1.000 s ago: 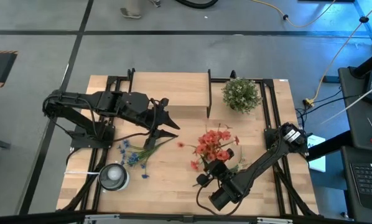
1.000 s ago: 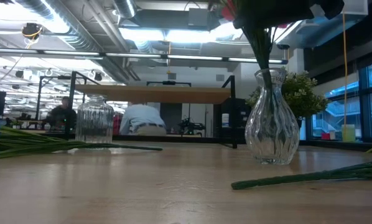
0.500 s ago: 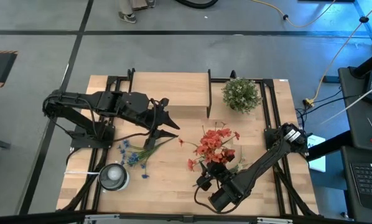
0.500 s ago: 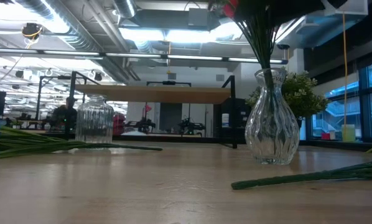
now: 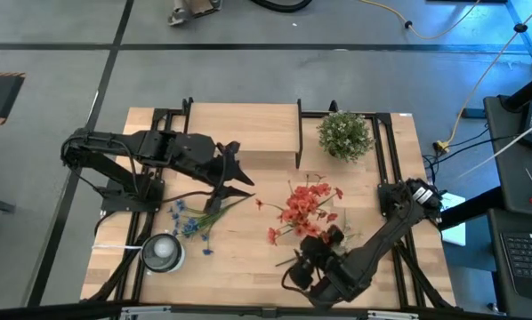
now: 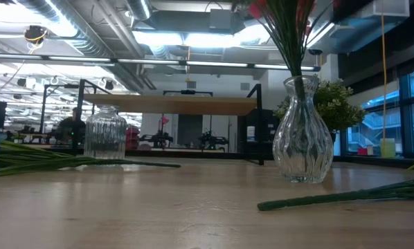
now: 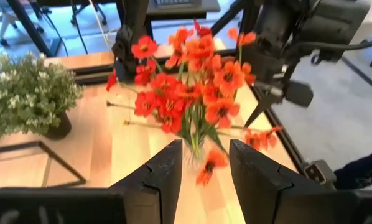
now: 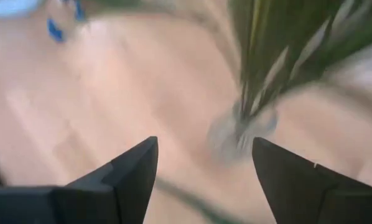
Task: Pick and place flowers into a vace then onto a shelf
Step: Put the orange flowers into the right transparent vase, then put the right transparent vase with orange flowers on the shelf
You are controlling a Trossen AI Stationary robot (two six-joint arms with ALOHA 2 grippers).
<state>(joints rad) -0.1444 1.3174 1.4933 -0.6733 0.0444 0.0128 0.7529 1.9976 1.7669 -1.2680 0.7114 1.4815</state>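
The red-orange flowers [image 5: 302, 209] stand with their green stems in a clear glass vase [image 6: 302, 142] on the tabletop. The vase [image 8: 241, 134] also shows in the right wrist view. My right gripper [image 5: 312, 253] is open just on the near side of the vase and touches nothing; in its wrist view my right gripper [image 8: 204, 155] has its fingers wide apart. My left gripper [image 5: 244, 173] is open and hovers left of the red flowers [image 7: 192, 81]. The blue flowers [image 5: 190, 220] lie flat on the table near it. The shelf [image 5: 244, 133] stands at the far edge.
A ribbed glass jar [image 6: 105, 131] stands near the shelf's left end. A bushy green plant [image 5: 344, 133] sits right of the shelf. Loose green stems [image 6: 345, 196] lie on the table right of the vase.
My right gripper has come off the red flowers' stems above the vase and drawn back toward the table's near edge, leaving the low view. The red flowers stay upright in the vase, their stems fanned slightly wider.
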